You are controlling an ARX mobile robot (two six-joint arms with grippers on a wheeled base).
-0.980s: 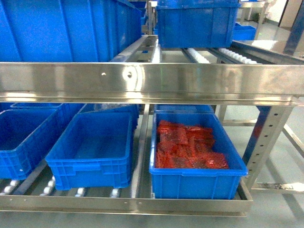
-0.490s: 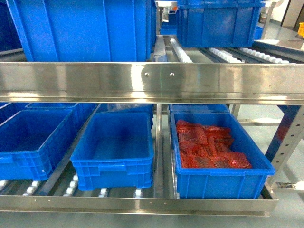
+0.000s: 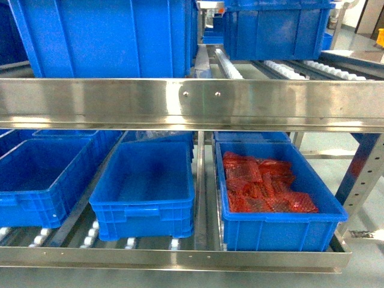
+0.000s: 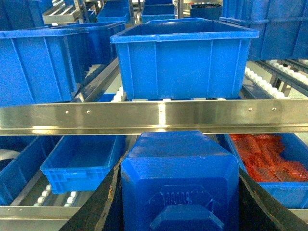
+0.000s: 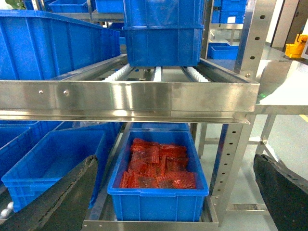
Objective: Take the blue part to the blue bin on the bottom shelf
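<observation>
My bottom shelf (image 3: pixel 180 259) carries the empty blue bin (image 3: pixel 144 213), crate of red bags (image 3: pixel 276 225) beside it, another crate (image 3: pixel 36 192) left.

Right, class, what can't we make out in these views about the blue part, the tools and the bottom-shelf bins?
1. Left wrist view: the blue part sits in the left tool; its lower end is cut off by the bottom edge.
2. Right wrist view: the right tool has its lower parts cut off by the bottom edge.
3. Head view: neither tool shows.
</observation>
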